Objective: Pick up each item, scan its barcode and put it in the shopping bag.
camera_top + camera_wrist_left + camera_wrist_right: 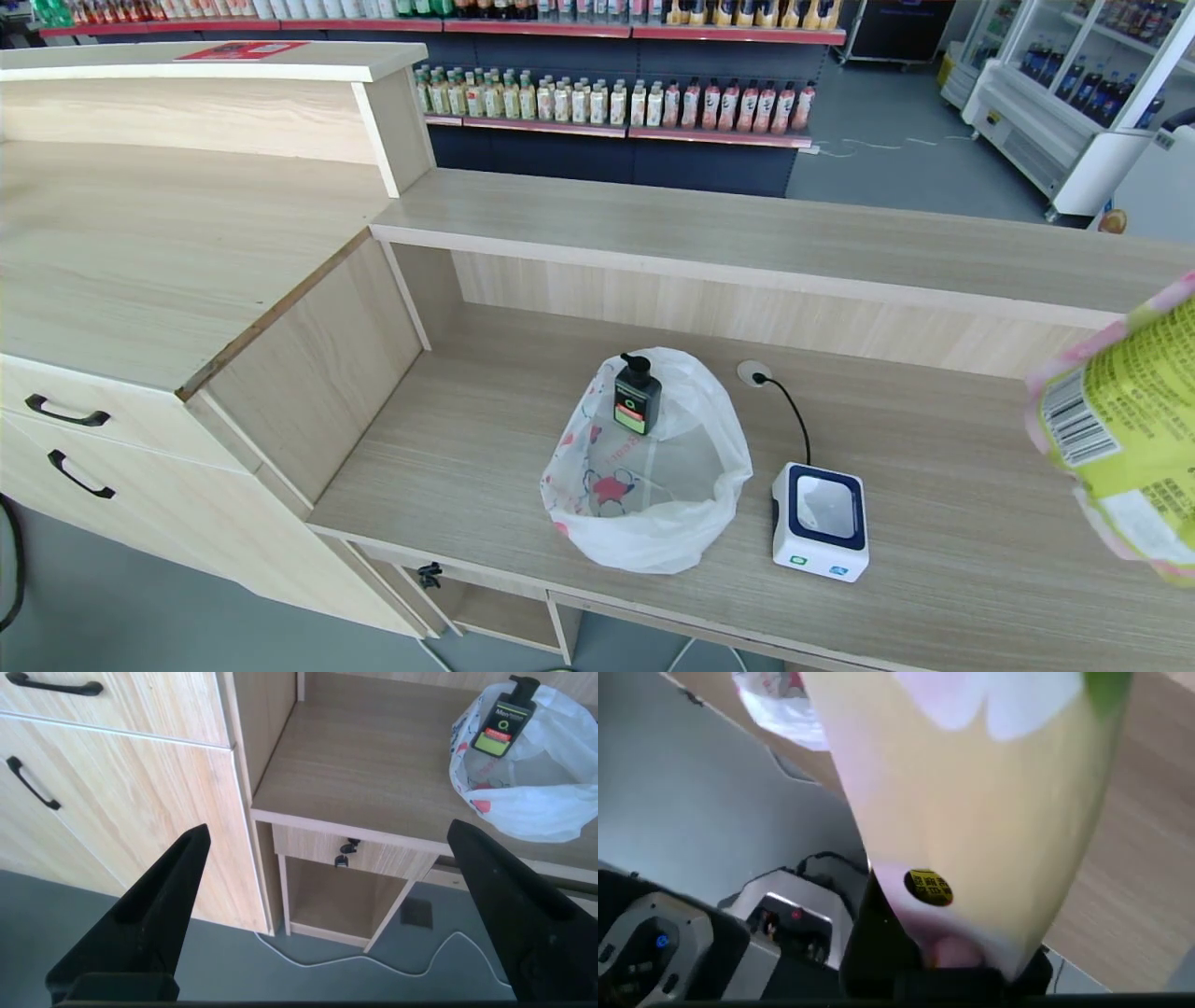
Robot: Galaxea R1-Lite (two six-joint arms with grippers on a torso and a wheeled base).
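Head view: the snack packet was held up at the right edge, above the surface. Its barcode faced up and out, so it was probably on its way to the scanner, which sat just beside the shopping bag. A black pump bottle already stood in the bag (label print too small to read).

Left wrist: the left hand gaped wide and empty off the surface's front edge.

Right wrist: the right hand clamped one end of the snack packet — a small round sticker showed there.
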